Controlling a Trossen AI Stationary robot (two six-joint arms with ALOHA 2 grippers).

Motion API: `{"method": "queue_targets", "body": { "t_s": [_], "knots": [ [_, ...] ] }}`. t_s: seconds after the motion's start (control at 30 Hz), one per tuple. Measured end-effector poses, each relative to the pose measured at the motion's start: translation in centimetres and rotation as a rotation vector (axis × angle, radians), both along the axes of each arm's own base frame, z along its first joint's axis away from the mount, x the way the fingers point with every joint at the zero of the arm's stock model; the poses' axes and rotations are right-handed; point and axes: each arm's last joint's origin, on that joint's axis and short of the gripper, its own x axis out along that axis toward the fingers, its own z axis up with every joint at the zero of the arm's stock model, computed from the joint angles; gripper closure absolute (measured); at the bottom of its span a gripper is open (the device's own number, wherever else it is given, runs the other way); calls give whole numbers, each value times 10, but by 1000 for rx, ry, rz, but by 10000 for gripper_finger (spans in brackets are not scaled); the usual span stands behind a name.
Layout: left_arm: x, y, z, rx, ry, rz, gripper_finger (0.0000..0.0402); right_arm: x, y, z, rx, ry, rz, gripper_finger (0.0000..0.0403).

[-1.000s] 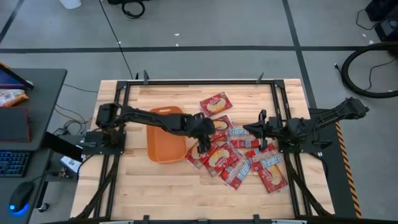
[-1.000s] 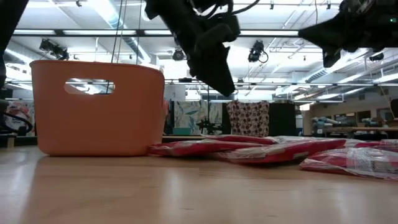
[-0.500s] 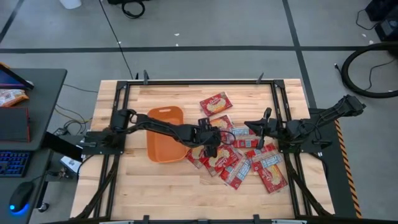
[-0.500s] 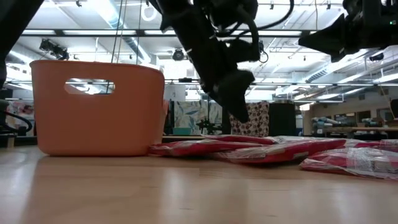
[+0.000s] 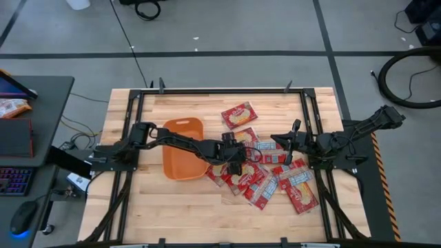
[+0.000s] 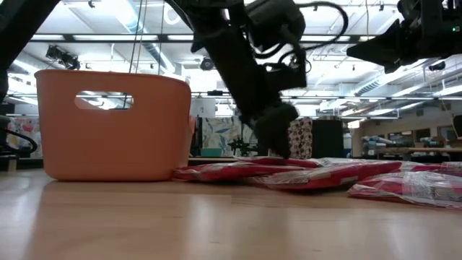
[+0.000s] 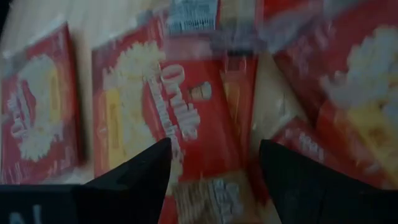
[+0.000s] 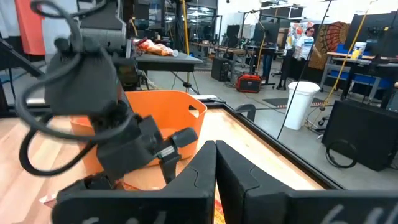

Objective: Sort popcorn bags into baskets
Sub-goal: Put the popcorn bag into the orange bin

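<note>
**Popcorn bags under the left gripper, beside the orange basket**

Popcorn bags lie in an overlapping heap on the right half of the table, between its middle and its right edge, with one bag apart from the heap, nearer the far edge. The left gripper is down on the heap's basket side, its fingers spread apart on either side of one red bag with nothing clamped between them. The basket stands just beside the heap, toward the left edge.

From table height the left gripper reaches down to the top of the flat bags, but contact cannot be made out. The left wrist picture is smeared, so the print on the bags is only partly legible. The heap's overlap hides much of several bags.

Each bag is a flat red rectangle with a pale yellow centre picture and white markings. The basket is orange plastic with a handle slot in its end wall.

The right gripper hangs above the heap's right side, near the table's right edge, fingers closed together and empty.
</note>
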Motion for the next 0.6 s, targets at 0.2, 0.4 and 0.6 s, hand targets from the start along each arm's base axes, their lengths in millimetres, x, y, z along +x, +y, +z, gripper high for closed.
{"method": "queue_targets", "body": {
  "t_s": [0.2, 0.4, 0.6],
  "knots": [
    [0, 5, -8, -24, 24, 24, 169, 0, 0, 0, 0, -3, 0, 387],
    [-1, 6, -11, -35, 35, 40, 248, 0, 0, 0, 0, -4, 1, 387],
    [-1, 6, -10, -33, 30, 54, 354, 0, 0, 0, -8, -2, 1, 387]
  ]
}}
